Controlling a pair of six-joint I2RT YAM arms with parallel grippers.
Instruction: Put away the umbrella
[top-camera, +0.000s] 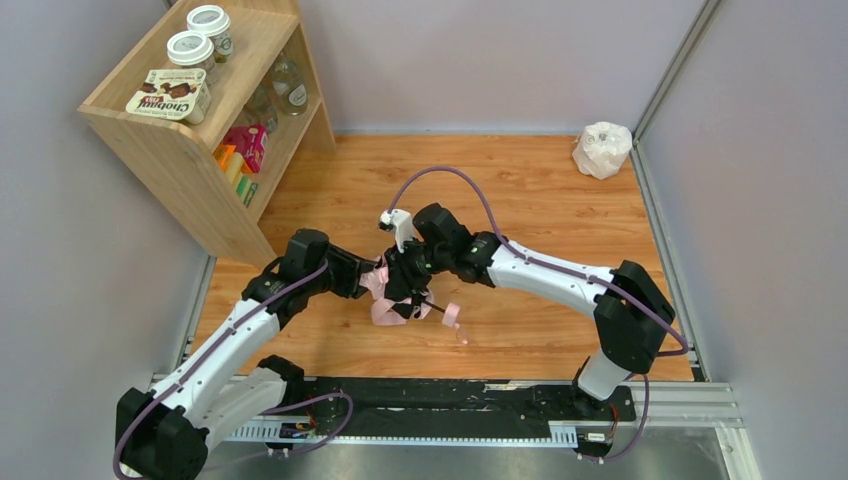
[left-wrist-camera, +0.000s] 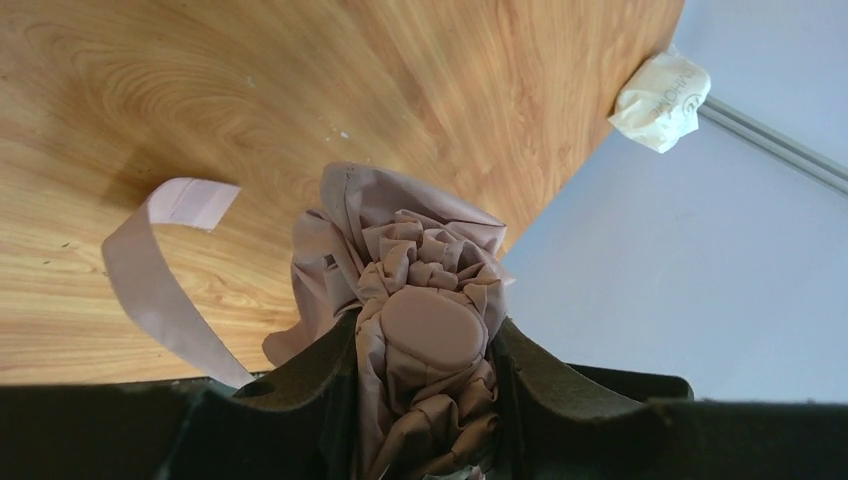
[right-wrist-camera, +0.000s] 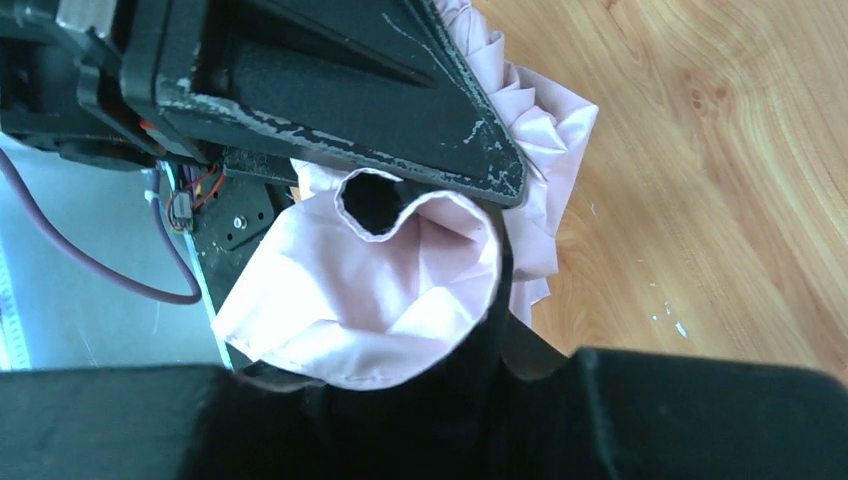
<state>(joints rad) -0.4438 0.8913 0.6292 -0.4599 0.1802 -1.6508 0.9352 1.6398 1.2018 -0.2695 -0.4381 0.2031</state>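
At the middle of the wooden table (top-camera: 560, 210), the pale pink umbrella (top-camera: 384, 312) is held collapsed, its fabric bunched into loose crumpled folds between the two robot arms. The left gripper (left-wrist-camera: 425, 335) is closed on it: in the left wrist view, the dark fingers (left-wrist-camera: 325, 375) press against both sides of the gathered cloth, and a smooth oval pink cap sits right between them. A flat pink strap (left-wrist-camera: 150, 270) curls out from the bundle to one side and hangs above the wood. The right gripper (top-camera: 412, 295) meets the umbrella from the opposite side. In the right wrist view a rolled fold of pink fabric drapes over its blurred black fingers, so it cannot be told how far they are parted or whether they grip the cloth. Well apart from the umbrella, a small crumpled white plastic bag (top-camera: 602, 148) lies in the far right corner of the table. At the far left stands an open wooden shelf unit (top-camera: 190, 160), with two white-lidded jars (top-camera: 200, 35) and a box (top-camera: 168, 95) on top, and bottles and bright packets on its inner shelves.
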